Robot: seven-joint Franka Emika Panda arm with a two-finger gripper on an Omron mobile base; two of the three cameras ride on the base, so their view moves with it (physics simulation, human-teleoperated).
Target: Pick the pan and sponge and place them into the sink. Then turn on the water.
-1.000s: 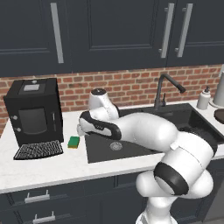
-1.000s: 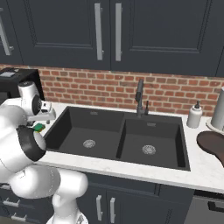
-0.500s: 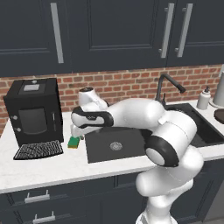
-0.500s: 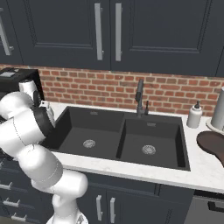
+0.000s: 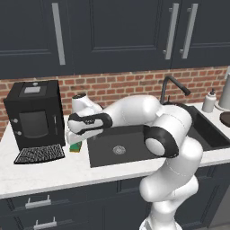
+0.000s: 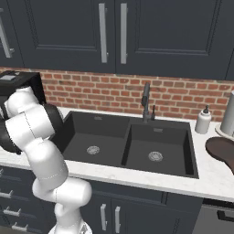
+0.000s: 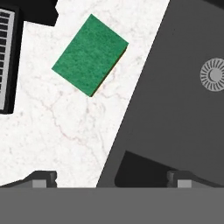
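The green sponge (image 7: 90,54) lies flat on the white marble counter, between the coffee machine's tray and the black sink (image 7: 175,109). My gripper (image 7: 111,179) hangs open above the counter at the sink's left rim, with the sponge ahead of its fingertips (image 7: 43,178) and nothing between them. From the left base view the hand (image 5: 74,139) hovers just over the sponge (image 5: 75,147), left of the sink (image 5: 134,155). The dark pan (image 6: 221,148) rests on the counter far right of the sink (image 6: 109,171). No stream falls from the faucet (image 6: 146,98).
A black coffee machine (image 5: 33,114) with a grille tray (image 5: 39,154) stands close to the left of the sponge. A soap dispenser (image 6: 202,121) and a pale canister (image 6: 227,114) stand at the back right. Dark cabinets hang above the brick wall.
The arm has shifted slightly left over the counter beside the coffee machine, bringing the hand over the sponge. The jaws have stayed open.
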